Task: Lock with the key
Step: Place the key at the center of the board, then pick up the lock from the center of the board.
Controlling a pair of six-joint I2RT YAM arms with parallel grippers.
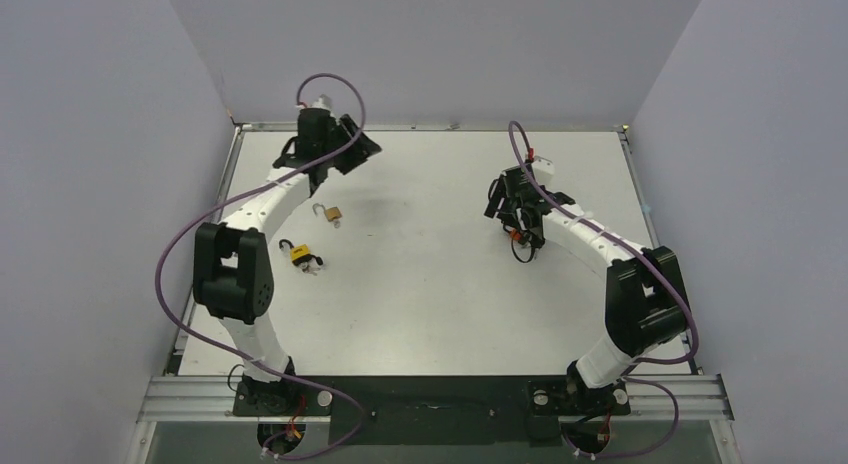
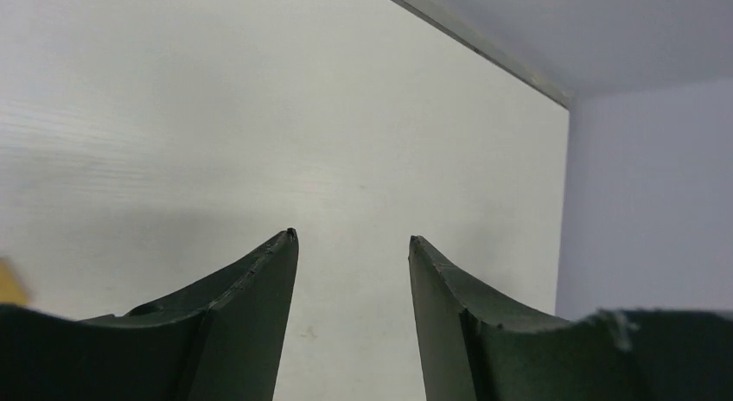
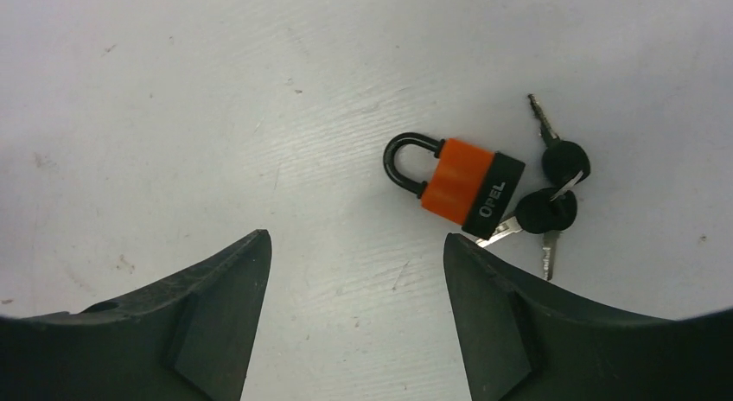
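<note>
Padlock (image 3: 462, 187), orange-bodied with a black base band, lies flat on the white table (image 3: 173, 90), in the right half and towards the far side. Its long axis runs diagonally in the right wrist view: the black shackle points up and left, the base down and right. Both shackle legs meet the body. A bunch of black-headed keys (image 3: 553, 194) lies touching the base. One blade points up, one points down, and a third runs along under the base corner; whether that one sits in the keyhole cannot be made out.

The right gripper (image 3: 354, 237) hangs over the table with its fingers spread wide and nothing between them, and the padlock lies just beyond its right fingertip. From above, this arm hides most of the lock, leaving only an orange speck.

The left gripper (image 2: 350, 237), at the far left of the table, is also spread with only bare table in its gap. A yellow padlock (image 1: 300, 254) and a brass padlock (image 1: 331, 214) lie beside the left arm, too small to show detail.
</note>
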